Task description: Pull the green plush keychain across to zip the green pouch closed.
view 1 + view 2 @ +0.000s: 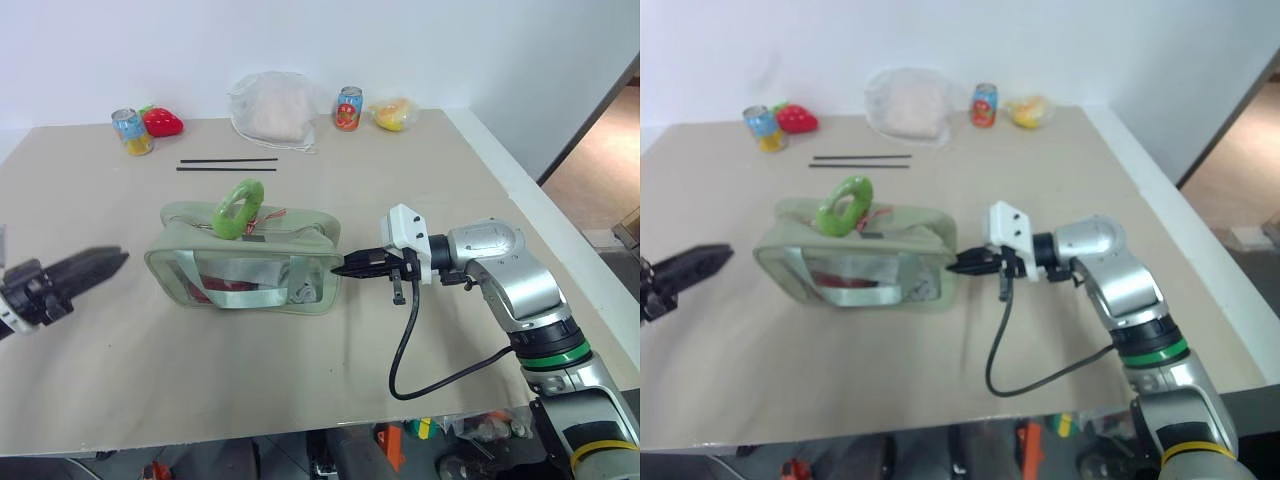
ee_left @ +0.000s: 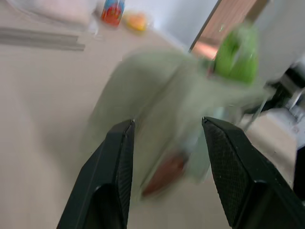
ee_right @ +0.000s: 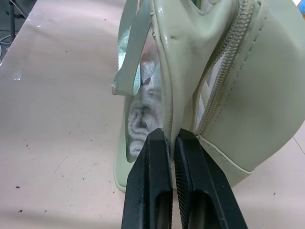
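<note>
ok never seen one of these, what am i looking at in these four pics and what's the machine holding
It is a two-armed humanoid robot at a tan table. Two pictures come from cameras in its head, looking down; the other two from cameras on each wrist. The right claw is shut, pinching the end seam of the green pouch. The left claw is open, holding nothing, apart from the pouch's other end. The green plush keychain stands on top of the pouch. At the back lie two cans, a red strawberry toy, a white plastic bag and two black sticks.

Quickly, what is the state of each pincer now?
Left pincer: open, holding nothing.
Right pincer: shut on the pouch end.
</note>
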